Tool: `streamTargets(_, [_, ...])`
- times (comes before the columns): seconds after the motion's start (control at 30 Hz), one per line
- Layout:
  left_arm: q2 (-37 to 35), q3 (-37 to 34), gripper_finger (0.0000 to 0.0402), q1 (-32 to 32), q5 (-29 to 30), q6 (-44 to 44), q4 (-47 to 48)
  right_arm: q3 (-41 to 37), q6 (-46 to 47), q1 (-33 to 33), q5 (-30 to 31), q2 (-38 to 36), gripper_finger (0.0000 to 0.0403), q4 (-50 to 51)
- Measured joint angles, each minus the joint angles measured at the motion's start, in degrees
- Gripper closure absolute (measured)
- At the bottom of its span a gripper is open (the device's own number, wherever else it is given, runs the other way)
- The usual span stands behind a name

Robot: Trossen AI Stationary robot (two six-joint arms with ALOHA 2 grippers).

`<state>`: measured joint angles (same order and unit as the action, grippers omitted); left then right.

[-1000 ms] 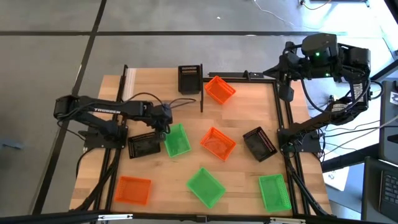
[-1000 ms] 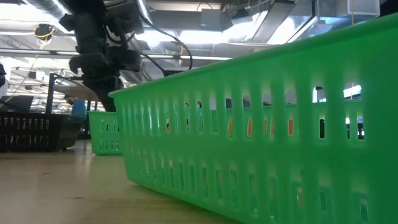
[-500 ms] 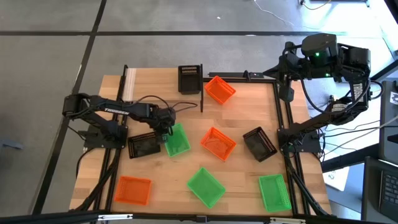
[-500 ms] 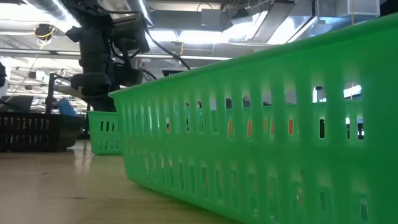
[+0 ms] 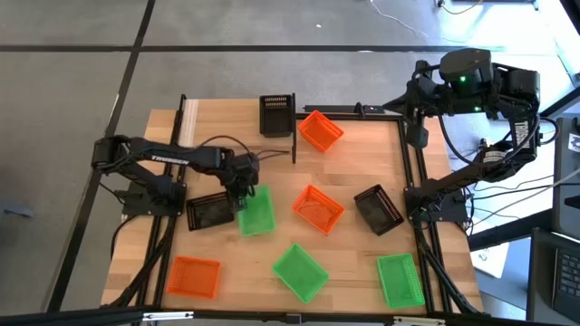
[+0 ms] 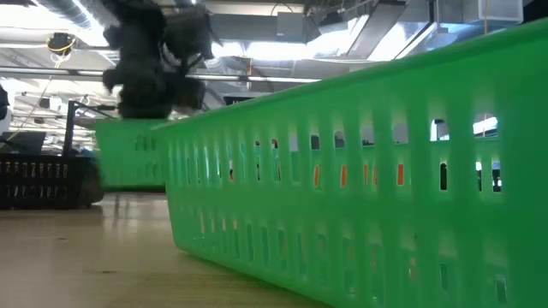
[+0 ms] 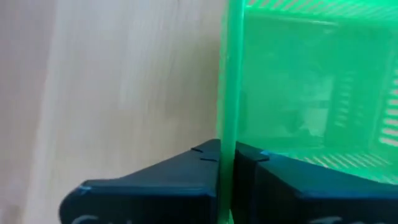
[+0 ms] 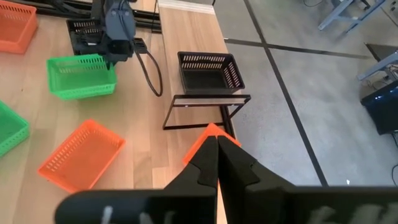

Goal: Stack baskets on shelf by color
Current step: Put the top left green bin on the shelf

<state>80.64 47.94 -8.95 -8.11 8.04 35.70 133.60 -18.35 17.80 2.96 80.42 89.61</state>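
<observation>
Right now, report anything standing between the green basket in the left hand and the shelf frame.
Nothing visible does. The left hand grips the green basket by its wall; only bare tabletop lies between it and the black metal frame. A black basket sits behind that frame, an orange basket right of it, both off the path.

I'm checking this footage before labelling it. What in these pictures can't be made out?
- Low view: a close green basket fills most of the picture and hides the table behind it; only orange glimpses show through its slots.
- Low view: the left gripper and the lifted green basket are blurred.
- Left wrist view: that basket's wall fills the picture; its surroundings are cut off.
- Right wrist view: the right gripper covers part of an orange basket.
</observation>
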Motion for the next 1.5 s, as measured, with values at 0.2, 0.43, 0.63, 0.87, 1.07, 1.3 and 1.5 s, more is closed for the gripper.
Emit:
streamTargets(0.2, [-2.2, 12.8, 0.0401, 0.0, -0.1, -5.4, 13.7, 0.0, 0.0, 0.0, 0.0, 0.0, 0.0402, -0.7])
streamTargets(0.43, [-3.0, 32.4, 0.0401, 0.0, 2.6, -14.6, 34.9, 0.0, 0.1, 0.0, 0.0, 0.0, 0.0402, -0.7])
streamTargets(0.63, [-3.0, 43.0, 0.0401, -4.3, 14.9, -19.0, 43.3, 0.0, 0.0, 0.0, 0.0, 0.1, 0.0402, -0.7])
streamTargets(0.87, [-3.0, 51.0, 0.0401, -16.1, 21.3, -28.2, 43.6, 0.0, -0.6, 0.0, 0.0, 0.1, 0.0402, -2.0])
streamTargets(1.07, [-3.0, 52.4, 0.0401, -29.8, 17.1, -35.6, 37.4, 0.0, -1.3, 0.0, 0.0, 0.1, 0.0402, -2.7])
streamTargets(1.3, [1.0, 52.3, 0.0401, -41.3, 7.8, -47.2, 32.8, 0.0, -1.3, 0.0, 0.0, 0.1, 0.0402, -2.7])
streamTargets(1.5, [7.6, 52.3, 0.0402, -46.6, 5.2, -51.9, 32.8, 0.0, -1.1, 0.0, 0.0, 0.1, 0.0402, -3.1])
